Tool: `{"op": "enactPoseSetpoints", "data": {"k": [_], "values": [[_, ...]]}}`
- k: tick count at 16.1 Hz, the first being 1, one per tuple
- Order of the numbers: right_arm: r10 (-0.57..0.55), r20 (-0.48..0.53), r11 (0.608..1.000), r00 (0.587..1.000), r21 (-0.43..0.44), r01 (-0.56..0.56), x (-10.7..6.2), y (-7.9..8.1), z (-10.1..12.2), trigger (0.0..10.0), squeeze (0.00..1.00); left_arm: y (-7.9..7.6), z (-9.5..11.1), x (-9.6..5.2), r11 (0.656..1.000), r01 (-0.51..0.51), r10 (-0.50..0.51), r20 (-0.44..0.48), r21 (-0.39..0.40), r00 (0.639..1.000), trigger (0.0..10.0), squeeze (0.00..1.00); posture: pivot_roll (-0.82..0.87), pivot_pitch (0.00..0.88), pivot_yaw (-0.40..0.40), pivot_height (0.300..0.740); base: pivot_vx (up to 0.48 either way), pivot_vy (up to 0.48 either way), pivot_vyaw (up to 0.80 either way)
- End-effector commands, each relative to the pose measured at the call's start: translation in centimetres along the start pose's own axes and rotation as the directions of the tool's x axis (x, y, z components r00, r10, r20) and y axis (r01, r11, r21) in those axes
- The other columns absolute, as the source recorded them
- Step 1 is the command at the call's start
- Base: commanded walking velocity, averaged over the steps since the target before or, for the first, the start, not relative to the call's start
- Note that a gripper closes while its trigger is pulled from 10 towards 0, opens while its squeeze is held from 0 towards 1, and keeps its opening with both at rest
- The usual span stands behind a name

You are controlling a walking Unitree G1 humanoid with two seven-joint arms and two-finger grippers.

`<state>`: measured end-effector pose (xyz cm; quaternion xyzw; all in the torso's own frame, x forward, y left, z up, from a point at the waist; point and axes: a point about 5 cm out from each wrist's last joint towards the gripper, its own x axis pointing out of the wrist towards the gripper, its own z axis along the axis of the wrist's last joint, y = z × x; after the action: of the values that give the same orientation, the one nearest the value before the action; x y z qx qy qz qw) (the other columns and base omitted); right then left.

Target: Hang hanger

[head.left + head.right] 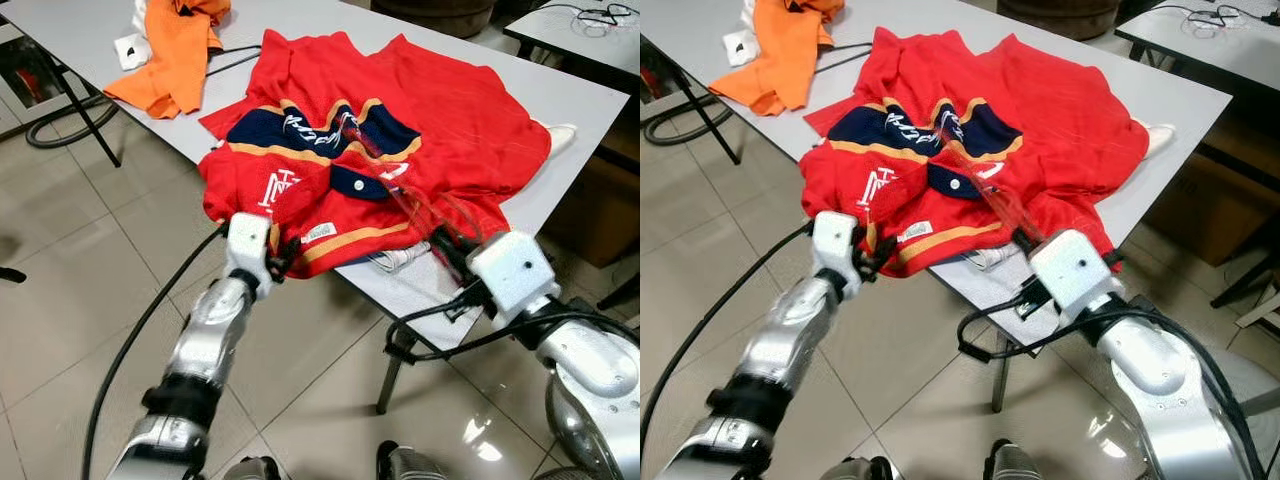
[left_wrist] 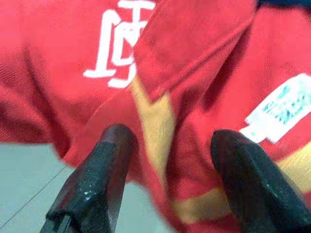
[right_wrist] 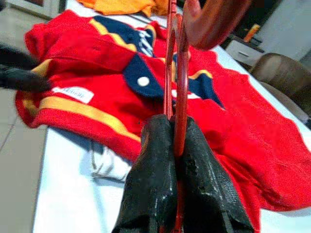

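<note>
The red shirt (image 1: 400,140) is overhanging the table (image 1: 560,105) edge; left gripper (image 2: 167,155) jaws spreading at its hem, right gripper (image 3: 176,141) pinching the hanger (image 3: 177,73); orange cloth (image 1: 175,50) lying behind.

this looks like a lab or workroom more than a lived-in home: plain grey folding counters (image 1: 90,40) on black metal legs stand on a glossy beige tiled floor (image 1: 90,300), black cables (image 1: 60,120) trail loose beneath, clothes lie dumped on top, and a second counter (image 1: 590,30) carries wires.
</note>
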<state>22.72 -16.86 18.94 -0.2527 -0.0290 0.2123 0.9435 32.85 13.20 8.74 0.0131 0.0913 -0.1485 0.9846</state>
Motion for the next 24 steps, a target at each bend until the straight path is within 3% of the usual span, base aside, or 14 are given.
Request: {"op": "enactPoseSetpoints", "data": {"k": [1,7,12,17,21,24], "values": [[-0.029,0.030,0.999,0.999,-0.012,0.029,-0.1,-0.2,0.6,10.0,0.00,0.3,-0.6,-0.4,0.999,-0.003,0.004,-0.033,0.031,0.999,10.0,0.00,-0.18,0.122,0.097,0.740,0.000,0.000,0.00],[-0.161,0.087,0.987,0.983,0.016,0.160,0.4,-2.3,1.5,10.0,0.00,0.6,-0.1,-0.4,0.999,-0.026,0.028,-0.030,0.045,0.999,10.0,0.00,-0.16,0.130,0.086,0.740,0.000,0.000,0.00],[-0.137,0.079,0.990,0.987,-0.014,0.139,0.3,-2.3,1.7,10.0,0.00,0.6,0.0,-0.3,0.999,-0.025,0.027,-0.028,0.046,0.999,10.0,0.00,-0.17,0.131,0.092,0.740,0.000,0.000,0.00],[-0.148,0.061,0.989,0.987,-0.013,0.149,0.1,-2.5,1.3,10.0,0.00,-0.1,0.6,-0.6,0.998,0.047,-0.048,0.017,0.051,0.999,10.0,0.00,-0.17,0.135,0.092,0.740,0.000,0.000,0.00],[-0.145,0.060,0.989,0.988,-0.013,0.146,0.2,-2.5,1.3,10.0,0.00,0.3,0.8,-0.4,0.999,0.020,-0.021,0.022,0.040,1.000,10.0,0.00,-0.17,0.135,0.088,0.740,0.000,0.000,0.00],[-0.138,0.060,0.990,0.989,-0.016,0.139,0.4,-2.6,1.4,10.0,0.00,-0.4,1.5,0.0,0.998,0.057,-0.058,0.045,0.031,0.997,10.0,0.00,-0.17,0.143,0.087,0.740,0.000,0.000,0.00]]}}
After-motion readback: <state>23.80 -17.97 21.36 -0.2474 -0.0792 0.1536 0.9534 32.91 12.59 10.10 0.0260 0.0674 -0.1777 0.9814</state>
